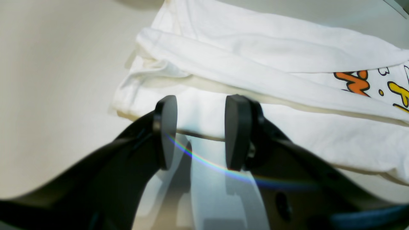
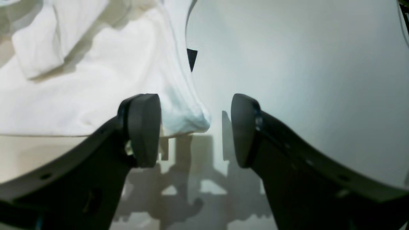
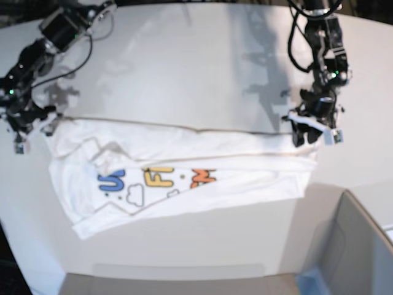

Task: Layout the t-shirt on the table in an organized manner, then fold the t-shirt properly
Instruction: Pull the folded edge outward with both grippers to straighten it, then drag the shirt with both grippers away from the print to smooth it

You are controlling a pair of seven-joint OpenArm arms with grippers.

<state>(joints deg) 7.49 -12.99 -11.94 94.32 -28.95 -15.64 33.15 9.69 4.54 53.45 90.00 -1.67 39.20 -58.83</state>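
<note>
We see a big white counter (image 3: 202, 67) that fills most of the base view. The t-shirt (image 3: 184, 178) lies across the middle of it, stretched out long from side to side. Its top part is folded down in a long band, and the blue, yellow and orange letters peek out below the fold. The bottom edge runs a bit crooked and dips lower on one side.

A grey box corner (image 3: 356, 246) sits at the near edge of the counter, close to the shirt but not touching it.

Our left gripper (image 1: 199, 131) hovers over one end of the shirt. Its jaws are apart and hold nothing. The cloth lies flat under them.

Our right gripper (image 2: 195, 129) is at the other end. Its jaws are wide apart too. A soft corner of the shirt pokes in between them, but they are not pinching it. A small black tag (image 2: 191, 58) shows at the edge of the cloth.

We think a few things could go wrong here. If the right gripper closes too high, the corner could slip out. If one gripper pulls harder than the other, the folded band could slide open or bunch up. If we grab only the top layer, the fold would come out messy.
</note>
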